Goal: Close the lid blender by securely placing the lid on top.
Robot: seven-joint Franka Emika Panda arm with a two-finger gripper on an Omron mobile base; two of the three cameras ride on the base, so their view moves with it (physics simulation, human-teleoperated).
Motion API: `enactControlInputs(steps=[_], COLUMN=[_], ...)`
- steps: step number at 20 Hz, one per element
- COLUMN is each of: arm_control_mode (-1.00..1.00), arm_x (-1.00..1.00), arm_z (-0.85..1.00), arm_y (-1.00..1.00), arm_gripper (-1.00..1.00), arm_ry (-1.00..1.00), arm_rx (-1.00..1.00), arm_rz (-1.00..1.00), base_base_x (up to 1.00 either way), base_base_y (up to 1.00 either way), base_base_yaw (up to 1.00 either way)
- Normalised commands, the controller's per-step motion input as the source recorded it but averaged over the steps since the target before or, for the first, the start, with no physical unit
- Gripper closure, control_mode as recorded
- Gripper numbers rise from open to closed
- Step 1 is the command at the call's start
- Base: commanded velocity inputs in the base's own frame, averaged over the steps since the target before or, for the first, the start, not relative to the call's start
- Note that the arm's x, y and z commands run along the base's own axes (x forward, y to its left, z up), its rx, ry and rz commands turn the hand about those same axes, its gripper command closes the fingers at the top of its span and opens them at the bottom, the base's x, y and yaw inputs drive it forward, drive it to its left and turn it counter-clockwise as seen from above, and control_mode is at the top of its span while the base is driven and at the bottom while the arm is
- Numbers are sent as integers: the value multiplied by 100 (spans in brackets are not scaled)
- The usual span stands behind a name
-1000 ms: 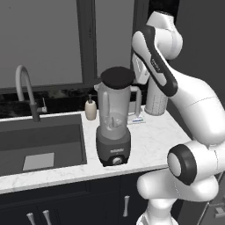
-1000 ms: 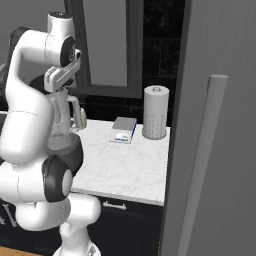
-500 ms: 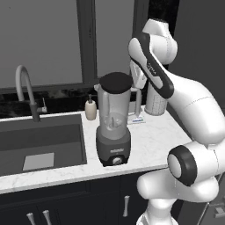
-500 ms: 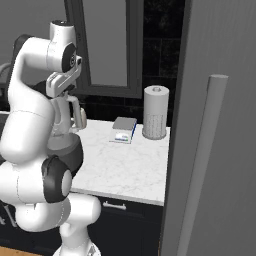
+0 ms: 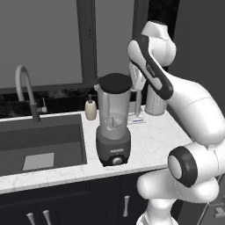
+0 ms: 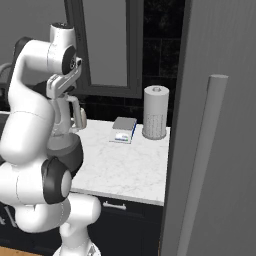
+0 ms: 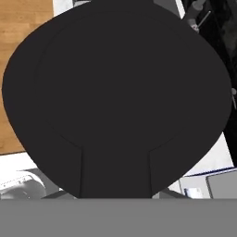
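The blender (image 5: pixel 114 127) stands on the counter right of the sink, a clear tapered jar on a dark grey base with a front knob. The flat black lid (image 5: pixel 115 82) lies level across the jar's rim. My gripper (image 5: pixel 131 82) sits at the lid's right edge, shut on its side tab. In the hand view the lid (image 7: pixel 115 92) is a big dark disc, its tab running down toward the fingers, which are hidden. From the right base view my arm covers most of the blender (image 6: pixel 79 118); just its handle side peeks out.
A beige soap bottle (image 5: pixel 90 109) stands behind the blender, with the faucet (image 5: pixel 25 90) and sink (image 5: pixel 39 145) to the left. A paper towel roll (image 6: pixel 155 112) and a small grey scale (image 6: pixel 124 130) sit at the back right. A tall cabinet panel (image 6: pixel 215 130) walls the right side.
The arm swung its upper links down and left, and the lid came down from slightly above and tilted to lie flat on the jar's rim. The grip stayed shut.
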Motion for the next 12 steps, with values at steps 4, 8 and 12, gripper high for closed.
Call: enactControlInputs(steps=[4,8,12], arm_control_mode=[-100,-100,-100], arm_x=[13,9,6], arm_z=[0,-3,-22], arm_y=[25,21,4], arm_gripper=[100,100,100], arm_ry=[0,2,11], arm_rx=[3,0,-2], arm_rz=[0,0,0], base_base_x=[0,0,0], base_base_y=[0,0,0], base_base_yaw=[0,0,0])
